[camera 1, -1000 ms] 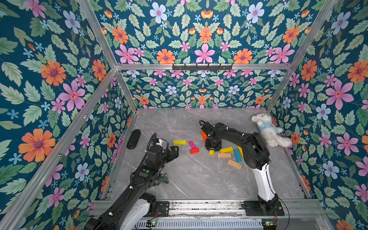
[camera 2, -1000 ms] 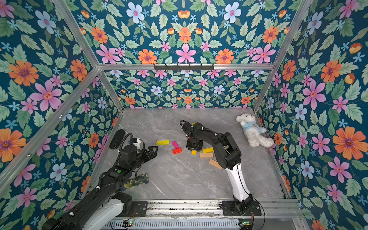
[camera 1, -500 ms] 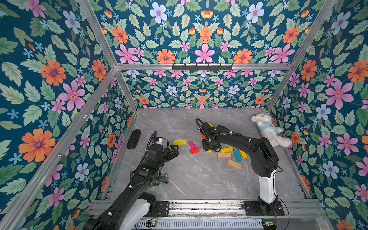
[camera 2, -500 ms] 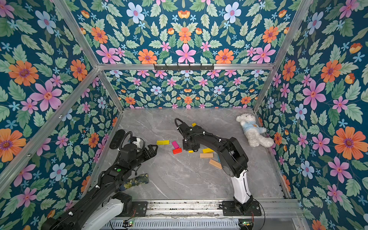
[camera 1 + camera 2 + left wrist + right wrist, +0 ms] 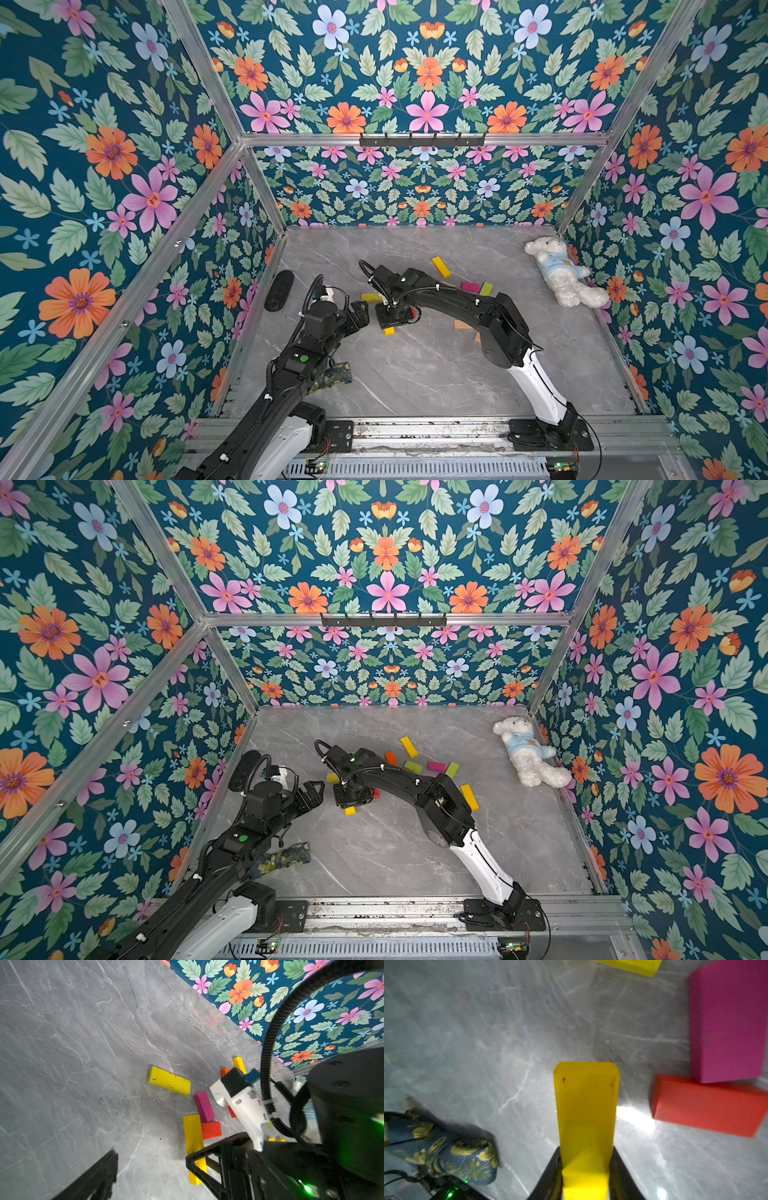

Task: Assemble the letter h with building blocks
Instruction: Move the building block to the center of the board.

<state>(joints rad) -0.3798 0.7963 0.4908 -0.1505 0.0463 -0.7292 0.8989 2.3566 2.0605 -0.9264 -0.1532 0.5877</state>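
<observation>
Surface is a grey marble-look tabletop (image 5: 415, 374).

Lying flat toward the back:
- back yellow bar (image 5: 409, 747)
- a loose row in front of it: orange bar (image 5: 391, 758), lime bar (image 5: 413, 766), magenta bar (image 5: 436, 766), second lime bar (image 5: 452, 769)
- right yellow bar (image 5: 469, 797) and plain wood bar (image 5: 463, 325) nearer the front

Left of centre:
- left yellow bar (image 5: 169, 1083)
- short magenta bar (image 5: 204, 1106), its end touching the red bar (image 5: 211, 1130)
- long yellow bar (image 5: 193, 1142) beside the red one; held in the right gripper

Other items:
- white plush bear (image 5: 563, 272), back-right by the wall
- black oval object (image 5: 279, 290), left edge
- floral cloth (image 5: 334, 374), front-left
</observation>
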